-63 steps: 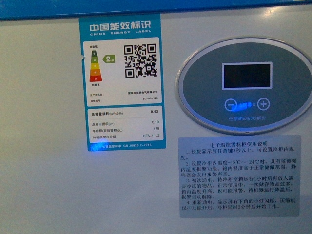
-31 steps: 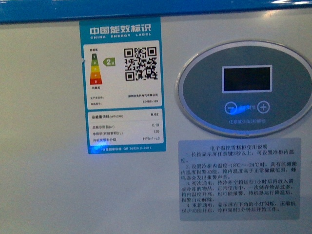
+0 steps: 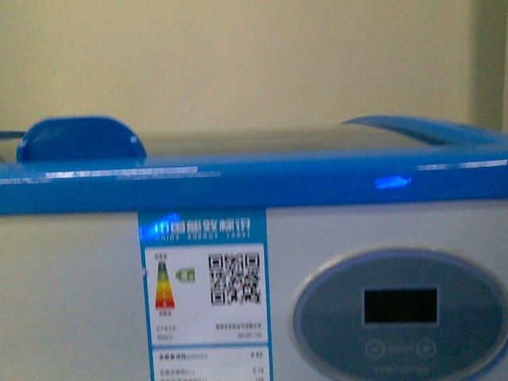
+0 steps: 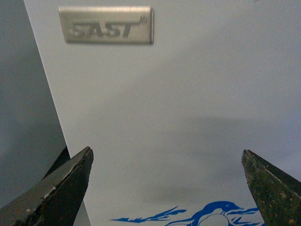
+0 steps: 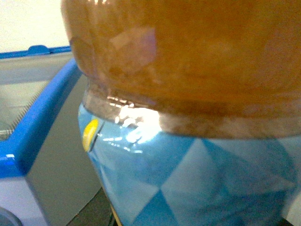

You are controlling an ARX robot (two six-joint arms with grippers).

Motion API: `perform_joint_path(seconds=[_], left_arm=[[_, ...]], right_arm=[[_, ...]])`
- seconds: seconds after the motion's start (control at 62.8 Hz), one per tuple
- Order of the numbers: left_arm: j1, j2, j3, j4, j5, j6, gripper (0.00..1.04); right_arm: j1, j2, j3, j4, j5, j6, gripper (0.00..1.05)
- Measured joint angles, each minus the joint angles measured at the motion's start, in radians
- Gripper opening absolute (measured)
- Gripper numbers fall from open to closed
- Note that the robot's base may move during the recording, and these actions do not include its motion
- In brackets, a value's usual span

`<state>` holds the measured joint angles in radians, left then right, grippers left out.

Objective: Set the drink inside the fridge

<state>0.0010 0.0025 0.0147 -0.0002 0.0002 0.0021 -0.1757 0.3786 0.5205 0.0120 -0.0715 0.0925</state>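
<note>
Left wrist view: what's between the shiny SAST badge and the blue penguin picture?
Only bare white wall of the fridge, from SAST badge to penguin picture; the left wrist view shows it.

- Front view is soft and blurred: the energy label (image 3: pixel 205 298) has smeared print, and white glare streaks and a blue glint lie along the rim of the fridge (image 3: pixel 262 186).
- Left wrist view is dim and even, with a faint shadow band across the white wall.
- Right wrist view is out of focus, with bright glare on the drink (image 5: pixel 188 141).

Energy label (image 3: pixel 205 294) left of control panel (image 3: pixel 401 313) on fridge (image 3: pixel 71 302) front, below top rim (image 3: pixel 254 182); wall (image 3: pixel 238 63) behind.
</note>
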Motion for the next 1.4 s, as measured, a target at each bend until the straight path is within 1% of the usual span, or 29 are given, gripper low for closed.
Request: perform_joint_path(seconds=[1.242, 1.258, 1.274, 1.322, 1.354, 1.402], left_arm=[[-0.001, 0.001, 0.000, -0.001, -0.001, -0.001, 0.97], [-0.004, 0.005, 0.002, -0.006, -0.014, -0.009, 0.97], [-0.011, 0.018, 0.010, -0.031, -0.050, -0.035, 0.97], [-0.018, 0.062, 0.023, -0.045, -0.085, -0.086, 0.97], [-0.011, 0.124, 0.032, -0.018, -0.085, -0.118, 0.97], [0.005, 0.224, 0.043, 0.050, -0.060, -0.133, 0.97]], right_arm=[[0.000, 0.000, 0.000, 0.000, 0.000, 0.002, 0.36], [0.000, 0.000, 0.000, 0.000, 0.000, 0.002, 0.36], [0.000, 0.000, 0.000, 0.000, 0.000, 0.002, 0.36], [0.000, 0.000, 0.000, 0.000, 0.000, 0.002, 0.36], [0.000, 0.000, 0.000, 0.000, 0.000, 0.002, 0.36], [0.000, 0.000, 0.000, 0.000, 0.001, 0.002, 0.36]])
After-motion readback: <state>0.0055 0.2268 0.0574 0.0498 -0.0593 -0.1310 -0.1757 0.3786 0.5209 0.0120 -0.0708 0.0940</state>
